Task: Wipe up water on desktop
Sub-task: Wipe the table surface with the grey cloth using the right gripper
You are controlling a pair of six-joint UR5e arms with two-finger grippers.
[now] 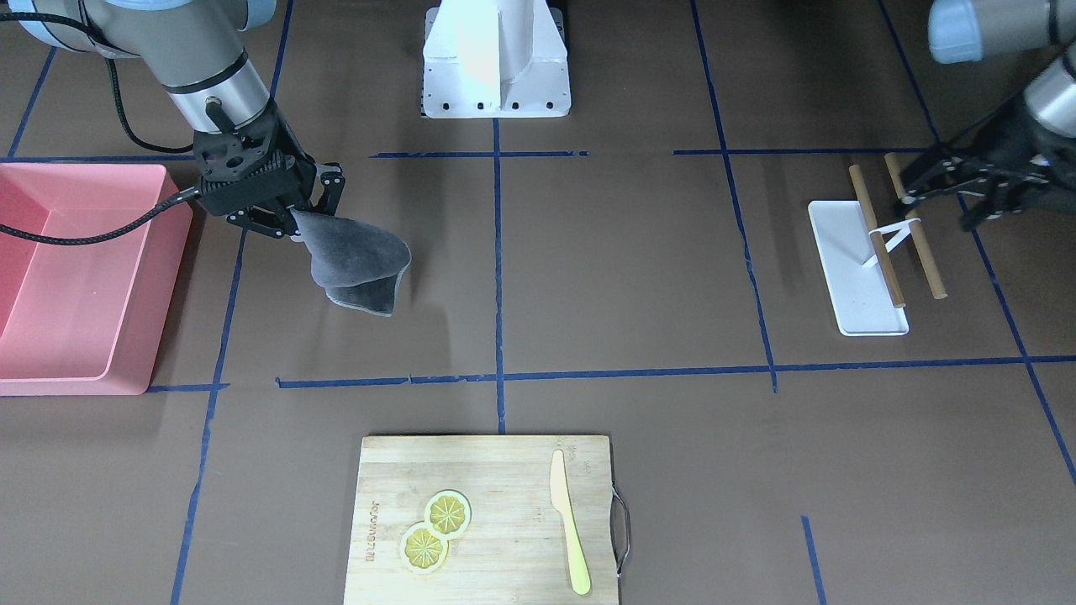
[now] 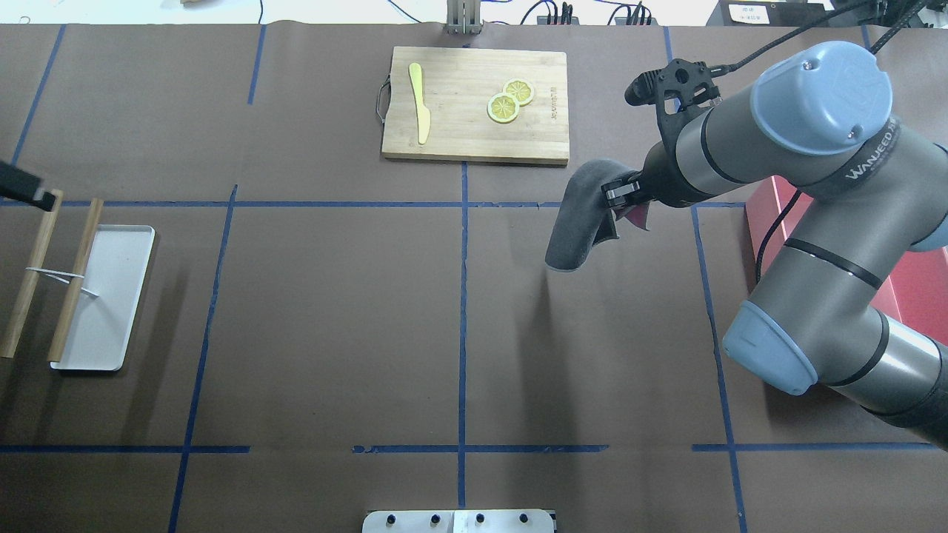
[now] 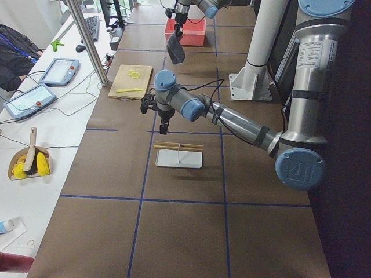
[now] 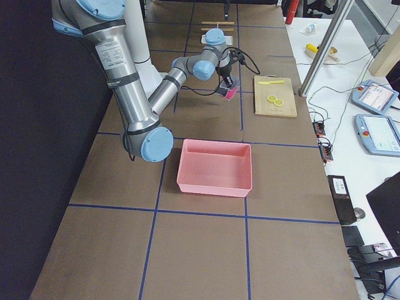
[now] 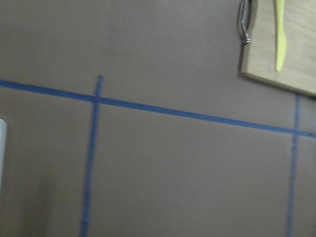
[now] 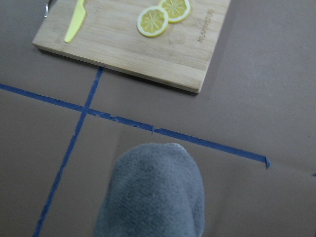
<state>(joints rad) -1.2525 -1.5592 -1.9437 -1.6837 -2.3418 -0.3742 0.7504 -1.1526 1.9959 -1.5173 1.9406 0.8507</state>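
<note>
Well, the desktop (image 2: pixel 333 311) is a wide matte brown sheet ruled into big squares by thin blue tape, and it fills the whole table. The right gripper (image 1: pixel 290 220) is pinched tight on a corner of a grey fuzzy cloth (image 1: pixel 357 260), which droops in a soft fold above the surface, right of the centre line and just left of the pink bin (image 1: pixel 84 277). At the far edge sits a bamboo cutting board (image 1: pixel 487 521). Over on the left, the left gripper (image 1: pixel 935 210) hangs above two wooden sticks (image 1: pixel 878 239) on a white tray (image 1: pixel 849 269); its jaws stand wide open.
</note>
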